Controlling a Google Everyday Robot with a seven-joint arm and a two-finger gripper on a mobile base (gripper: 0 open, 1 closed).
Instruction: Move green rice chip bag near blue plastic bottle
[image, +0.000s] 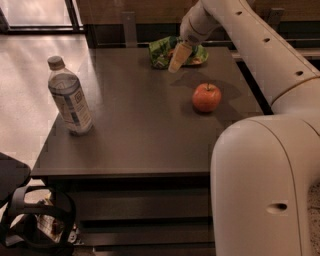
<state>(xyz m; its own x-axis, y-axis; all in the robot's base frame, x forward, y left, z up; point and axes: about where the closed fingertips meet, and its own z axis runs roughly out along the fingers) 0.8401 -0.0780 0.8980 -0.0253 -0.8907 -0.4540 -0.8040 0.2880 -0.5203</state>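
Note:
The green rice chip bag (165, 51) lies crumpled at the far edge of the dark table (140, 125), right of centre. My gripper (178, 59) hangs from the white arm above the table in front of the bag, its pale fingers pointing down at the bag's front edge. The blue plastic bottle (70, 97) stands upright near the table's left edge, far from the bag.
A red-orange apple (206, 97) sits on the table's right side, in front of the bag. My white arm (260, 165) fills the right foreground. A dark chair with a bag (30, 215) stands at the lower left beside the table.

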